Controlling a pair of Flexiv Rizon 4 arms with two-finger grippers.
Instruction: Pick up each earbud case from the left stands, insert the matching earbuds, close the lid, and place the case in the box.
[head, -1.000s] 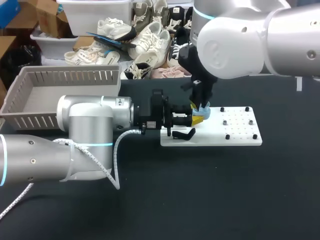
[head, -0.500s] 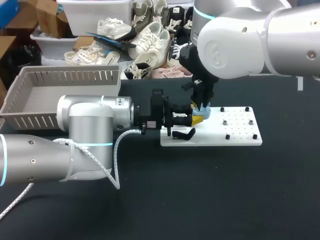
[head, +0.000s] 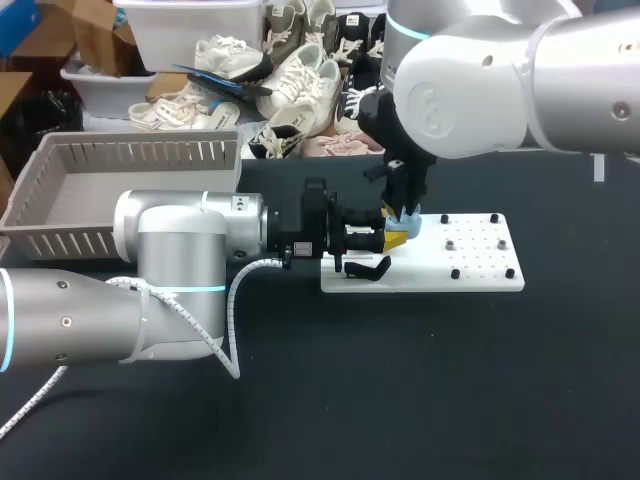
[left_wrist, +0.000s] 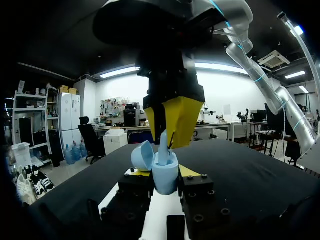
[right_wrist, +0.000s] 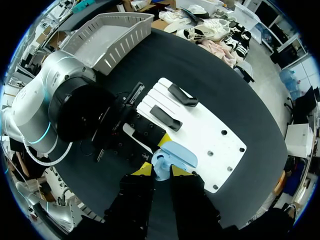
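A light blue earbud case (left_wrist: 165, 175) with its lid (left_wrist: 142, 155) open is held upright over the white stand board (head: 480, 272). My left gripper (left_wrist: 162, 172), coming in level from the left, is shut on the case's body. Straight above it, my right gripper (left_wrist: 169, 132) points down and is shut on a light blue earbud (left_wrist: 163, 146), whose lower end sits in the case's opening. From above, the head view has the case (head: 404, 228) under the right gripper (head: 405, 214). The right wrist view has the case (right_wrist: 169, 158) just ahead of the right gripper (right_wrist: 161, 172).
Two black stands (right_wrist: 182, 95) (right_wrist: 165, 117) lie on the white board's left part, and small black pegs (head: 455, 273) dot its right part. A grey slatted basket (head: 120, 155) sits at the table's back left. Bare black tabletop (head: 420, 380) spreads in front of the board.
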